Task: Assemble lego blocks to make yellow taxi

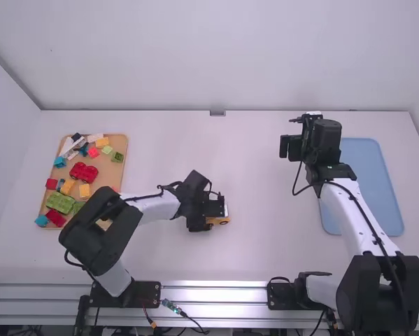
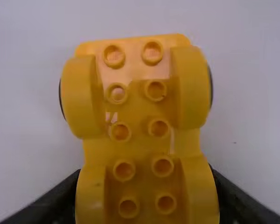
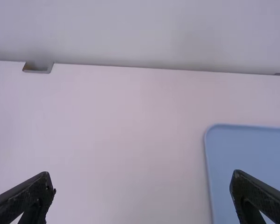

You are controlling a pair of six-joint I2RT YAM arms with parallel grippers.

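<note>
Letting go of the rounded yellow plastic car base (image 2: 142, 140), the two black fingers (image 2: 60, 200) of the left gripper (image 1: 208, 215) are opening around it, one on each side. The car base has ten little round bumps with hollow middles, in two lines, and four puffy wheel covers. Bits of dark wheel poke out beside the far pair. It is over the middle of the white flat table (image 1: 258, 245), on the side near the robot; I can't tell if it touches the table.

The right gripper (image 1: 286, 146) has nothing in it, and its black fingers are wide apart. It is up over the right part of the table, beside the flat blue tray with round corners (image 1: 370, 185).

Far over on the left is a tan tray with round corners (image 1: 124, 164), with lots of toy blocks on it. A red bumpy car-shaped piece (image 1: 84, 172) sits near the middle. A big green bumpy block (image 1: 57, 202) and a red square block (image 1: 56, 218) are at the near end, with a small blue-green block (image 1: 41, 220) at the corner. A yellow block (image 1: 102, 142) and some long white pieces (image 1: 70, 145) are at the far end.
</note>
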